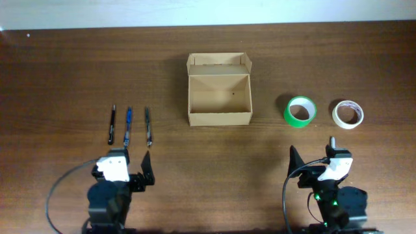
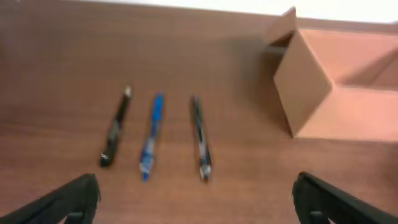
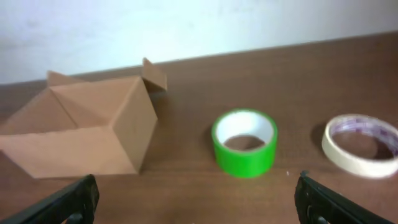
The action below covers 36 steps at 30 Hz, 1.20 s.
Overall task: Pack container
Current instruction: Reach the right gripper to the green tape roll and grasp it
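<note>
The container [image 1: 219,117], an open tan cardboard box with its flap lid folded back, stands at the table's middle; it also shows in the left wrist view [image 2: 336,93] and the right wrist view [image 3: 81,130]. Three pens lie left of it: black [image 1: 112,124], blue [image 1: 128,125], dark [image 1: 148,126]; they also show in the left wrist view [image 2: 115,127] [image 2: 151,135] [image 2: 200,137]. A green tape roll [image 1: 299,111] [image 3: 244,143] and a white tape roll [image 1: 348,114] [image 3: 362,145] lie right of it. My left gripper [image 2: 196,199] and right gripper [image 3: 196,199] are open and empty, near the front edge.
The brown wooden table [image 1: 65,71] ends at a white wall along the back [image 3: 186,25]. Cables run from both arm bases at the front.
</note>
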Each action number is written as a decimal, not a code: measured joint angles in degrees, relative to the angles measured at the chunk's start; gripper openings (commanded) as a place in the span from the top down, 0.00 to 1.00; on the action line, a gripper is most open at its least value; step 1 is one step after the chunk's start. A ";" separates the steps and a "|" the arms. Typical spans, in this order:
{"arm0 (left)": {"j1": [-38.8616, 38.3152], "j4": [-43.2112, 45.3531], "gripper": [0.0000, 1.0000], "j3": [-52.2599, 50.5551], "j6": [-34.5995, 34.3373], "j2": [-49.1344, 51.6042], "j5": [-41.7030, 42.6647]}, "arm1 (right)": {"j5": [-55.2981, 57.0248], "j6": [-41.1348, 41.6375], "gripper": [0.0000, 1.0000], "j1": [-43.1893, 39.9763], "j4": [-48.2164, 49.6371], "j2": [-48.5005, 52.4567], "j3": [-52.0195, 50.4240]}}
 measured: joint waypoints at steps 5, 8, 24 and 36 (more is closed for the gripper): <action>0.02 -3.21 0.01 18.75 -0.15 18.67 -2.05 | -0.83 0.09 0.01 0.02 -3.41 9.88 10.56; 0.02 -8.98 0.01 32.76 -0.15 34.34 -2.27 | -1.40 -0.57 0.01 -0.02 -14.60 28.00 25.68; 3.15 -20.22 0.01 64.24 0.33 79.10 -1.99 | -2.34 3.54 0.08 -2.67 -30.67 80.30 66.88; 3.69 -20.11 0.01 64.24 0.33 80.96 -1.99 | -0.50 17.75 0.30 -9.35 -31.58 102.07 66.93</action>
